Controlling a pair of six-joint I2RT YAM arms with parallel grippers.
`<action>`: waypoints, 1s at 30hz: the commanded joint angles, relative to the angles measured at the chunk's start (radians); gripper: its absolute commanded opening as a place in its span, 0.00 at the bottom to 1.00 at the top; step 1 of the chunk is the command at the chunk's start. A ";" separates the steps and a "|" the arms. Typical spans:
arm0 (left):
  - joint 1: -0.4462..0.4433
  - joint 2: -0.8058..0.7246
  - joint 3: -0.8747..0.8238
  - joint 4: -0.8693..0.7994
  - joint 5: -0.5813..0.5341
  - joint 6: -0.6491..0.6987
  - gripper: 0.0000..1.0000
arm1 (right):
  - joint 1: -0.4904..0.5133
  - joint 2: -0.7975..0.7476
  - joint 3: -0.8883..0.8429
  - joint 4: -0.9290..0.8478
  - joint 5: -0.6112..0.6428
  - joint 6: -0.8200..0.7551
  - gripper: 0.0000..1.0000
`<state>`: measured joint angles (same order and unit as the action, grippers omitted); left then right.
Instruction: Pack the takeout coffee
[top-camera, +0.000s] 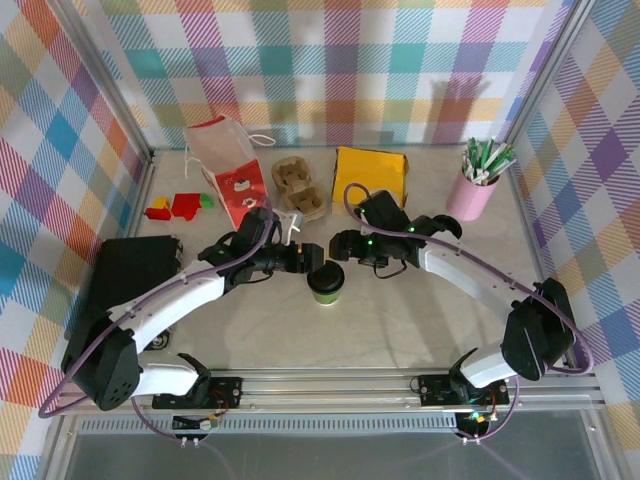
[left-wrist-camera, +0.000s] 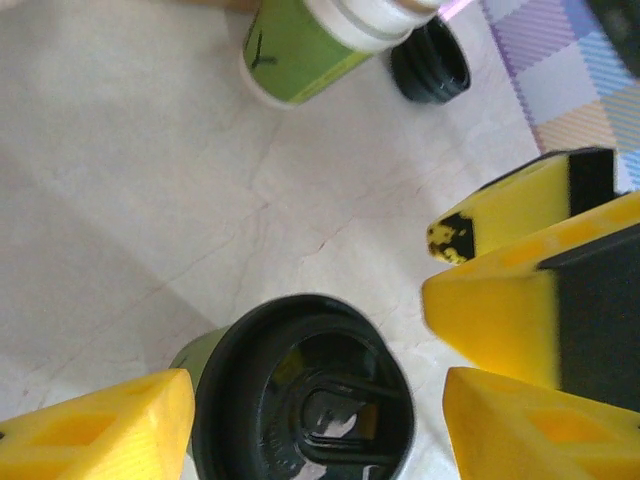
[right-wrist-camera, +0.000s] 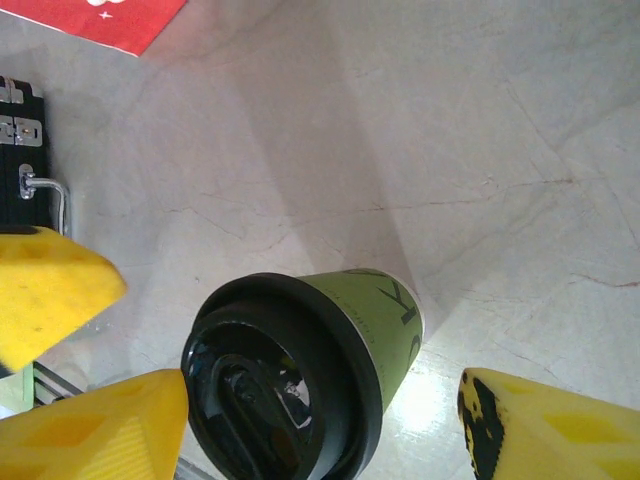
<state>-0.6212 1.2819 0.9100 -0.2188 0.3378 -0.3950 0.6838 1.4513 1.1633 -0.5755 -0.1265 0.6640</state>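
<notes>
We found the takeout coffee standing lidded on the desk. The left gripper and right gripper both hung above and behind it, jaws released.

Along the back of the table: red-white bag, cardboard tray, yellow box, pink cup of sticks. Left: coloured blocks, black case nearer the front.

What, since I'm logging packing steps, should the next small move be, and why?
Probably lower the open right gripper to the green paper cup with the round black plastic lid while the left moves away: it stands upright, lid on, below open jaws, and neither gripper is around it yet.
</notes>
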 joint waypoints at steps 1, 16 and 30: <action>-0.003 -0.082 0.058 -0.146 -0.081 0.018 0.67 | 0.026 -0.046 0.035 -0.074 0.047 -0.037 0.73; 0.123 -0.489 -0.004 -0.496 -0.535 -0.015 0.74 | 0.268 0.116 0.207 -0.241 0.343 -0.178 0.81; 0.124 -0.499 -0.023 -0.482 -0.516 0.009 0.74 | 0.287 0.303 0.367 -0.386 0.322 -0.210 0.88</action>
<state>-0.5049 0.7822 0.9012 -0.6899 -0.1703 -0.3992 0.9634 1.7401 1.4975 -0.9054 0.1982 0.4690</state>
